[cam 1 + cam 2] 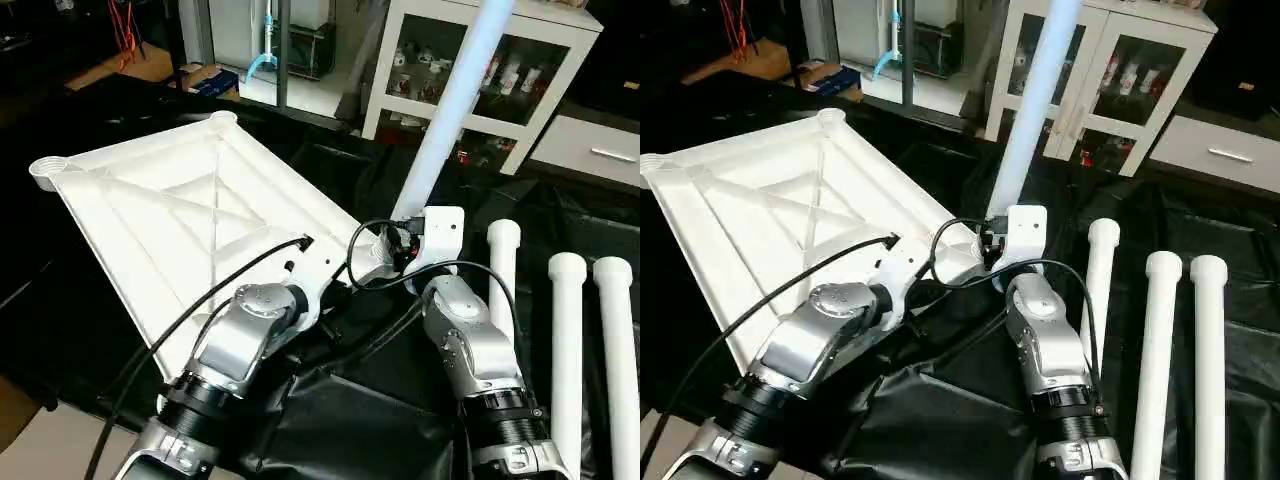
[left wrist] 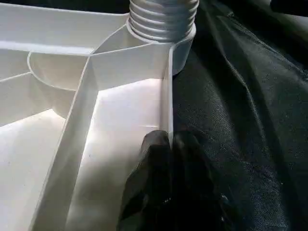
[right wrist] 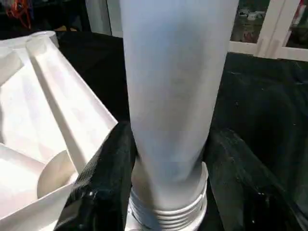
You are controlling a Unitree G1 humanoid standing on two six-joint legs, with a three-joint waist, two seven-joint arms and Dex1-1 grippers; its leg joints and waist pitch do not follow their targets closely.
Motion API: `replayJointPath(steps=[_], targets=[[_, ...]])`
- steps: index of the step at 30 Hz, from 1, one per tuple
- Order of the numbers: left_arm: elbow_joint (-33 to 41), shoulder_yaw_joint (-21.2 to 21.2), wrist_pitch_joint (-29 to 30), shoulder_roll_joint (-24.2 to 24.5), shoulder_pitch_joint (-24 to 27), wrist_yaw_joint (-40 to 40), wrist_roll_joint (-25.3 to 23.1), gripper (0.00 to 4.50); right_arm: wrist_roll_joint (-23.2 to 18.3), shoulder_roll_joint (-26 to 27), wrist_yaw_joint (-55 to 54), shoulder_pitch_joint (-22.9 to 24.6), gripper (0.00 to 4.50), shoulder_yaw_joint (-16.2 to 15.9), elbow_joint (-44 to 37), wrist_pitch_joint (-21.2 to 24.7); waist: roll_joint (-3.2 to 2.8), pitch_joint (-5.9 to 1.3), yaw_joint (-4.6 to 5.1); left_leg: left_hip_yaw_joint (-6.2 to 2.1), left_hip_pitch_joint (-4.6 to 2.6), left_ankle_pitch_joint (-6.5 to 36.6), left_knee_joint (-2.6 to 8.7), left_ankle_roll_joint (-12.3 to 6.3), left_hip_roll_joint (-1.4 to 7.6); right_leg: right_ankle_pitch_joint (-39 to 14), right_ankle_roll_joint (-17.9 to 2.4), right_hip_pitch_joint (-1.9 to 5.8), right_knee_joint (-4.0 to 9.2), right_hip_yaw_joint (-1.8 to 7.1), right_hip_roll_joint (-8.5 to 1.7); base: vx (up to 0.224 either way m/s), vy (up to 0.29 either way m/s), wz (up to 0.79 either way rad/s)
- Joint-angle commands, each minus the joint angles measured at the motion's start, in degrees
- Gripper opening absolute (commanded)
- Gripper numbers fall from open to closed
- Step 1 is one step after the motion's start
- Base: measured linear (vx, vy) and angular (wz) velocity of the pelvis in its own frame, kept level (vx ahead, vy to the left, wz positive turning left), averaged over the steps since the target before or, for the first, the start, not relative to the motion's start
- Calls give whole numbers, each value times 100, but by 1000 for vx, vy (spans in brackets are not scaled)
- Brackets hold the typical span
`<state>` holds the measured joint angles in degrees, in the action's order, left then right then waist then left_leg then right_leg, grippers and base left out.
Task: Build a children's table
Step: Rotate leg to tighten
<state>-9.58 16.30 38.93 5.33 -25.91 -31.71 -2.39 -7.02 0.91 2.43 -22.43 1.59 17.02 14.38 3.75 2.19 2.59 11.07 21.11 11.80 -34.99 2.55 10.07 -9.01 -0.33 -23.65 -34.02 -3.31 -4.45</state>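
tabletop [image 1: 170, 210]: you've got it flipped underside up on the black sheet [image 1: 350, 420], ribs and X-brace showing, corner sockets sticking up at the far end. It sits on your left half of the work area.

spare legs [image 1: 566, 350]: three tubes lying side by side on the sheet to your right, well apart from the top. So three corners look like they're left to do.

leg [image 1: 455, 100]: standing up in the near right corner socket, leaning a bit away from you. Its smooth end [image 2: 162, 17] is in the socket [image 2: 180, 50], and the ridges are on the socket's outside, so I can't say if it's fully seated yet.

right gripper [image 3: 168, 159]: wrapped around that leg low down, one black finger on each side, just above the socket.

left gripper [image 2: 166, 159]: pinched narrow on the tabletop's edge wall [image 2: 167, 96] near that same corner, basically bracing the top for you.

step: looks like you're partway through fitting leg one.

next: probably keep the left clamp firm, straighten the tube, then twist or push it down till it's fully seated.
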Motion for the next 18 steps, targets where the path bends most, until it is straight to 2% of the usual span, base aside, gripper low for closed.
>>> replayJointPath(steps=[1, 2, 4, 7, 8, 11, 12, 13, 14, 18], targets=[[494, -227, -88, -33, -261, 59, 82, 0, -125, -6, 144, 262, 184, -26, 322, 262, -61, -314, -29, -151, -28, 1350, 474, -76, 285, -1310, -978, 249, 396, 251, -329, 0, 0, 0], [505, -214, -65, -35, -255, 82, 99, 0, -142, -5, 188, 269, 219, -70, 246, 259, -69, -308, -27, -155, -28, 1395, 479, -62, 290, -1403, -961, 244, 407, 253, -330, 0, 0, 0], [512, -196, -62, -20, -241, 75, 117, 0, -197, -40, 351, 284, 254, -139, 72, 324, -72, -312, -26, -156, -37, 1439, 476, -49, 291, -1458, -940, 242, 409, 253, -328, 0, 0, 0], [513, -191, -67, 3, -239, 45, 144, 0, -269, -94, 522, 305, 271, -193, -160, 459, -74, -322, -31, -153, -17, 1330, 468, -71, 290, -1294, -977, 257, 400, 260, -329, 0, 0, 0], [508, -185, -78, 33, -236, 15, 156, 0, -356, -133, 681, 324, 285, -217, -330, 573, -59, -346, -31, -158, 5, 1144, 454, -121, 284, -1061, -1021, 292, 357, 256, -327, 0, 0, 0], [495, -162, -111, 103, -234, -80, 198, 0, -455, -174, 844, 363, 298, -194, -560, 716, -80, -335, -38, -145, 3, 928, 444, -256, 295, -795, -1147, 283, 339, 262, -337, 0, 0, 0], [505, -119, -135, 226, -208, -261, 233, 0, -576, -360, 1148, 451, 301, -256, -877, 918, -74, -331, -47, -138, -3, 903, 441, -297, 298, -802, -1199, 283, 341, 259, -335, 0, 0, 0], [505, -119, -135, 226, -208, -261, 233, 0, -576, -360, 1148, 451, 322, -256, -877, 918, -74, -331, -47, -138, -3, 903, 441, -297, 298, -802, -1199, 283, 341, 259, -335, 0, 0, 0], [519, -80, -210, 302, -188, -384, 263, 0, -620, -464, 1301, 503, 322, -293, -1030, 1016, -75, -323, -52, -135, -14, 910, 446, -298, 306, -850, -1219, 272, 343, 260, -332, 0, 0, 0], [756, 212, -359, 972, 33, -1504, 552, 0, -1078, -1567, 2647, 865, 322, -336, -1867, 1316, -86, -294, -175, -143, -45, 994, 458, -333, 331, -1035, -1129, 294, 354, 260, -336, 0, 0, 0]])
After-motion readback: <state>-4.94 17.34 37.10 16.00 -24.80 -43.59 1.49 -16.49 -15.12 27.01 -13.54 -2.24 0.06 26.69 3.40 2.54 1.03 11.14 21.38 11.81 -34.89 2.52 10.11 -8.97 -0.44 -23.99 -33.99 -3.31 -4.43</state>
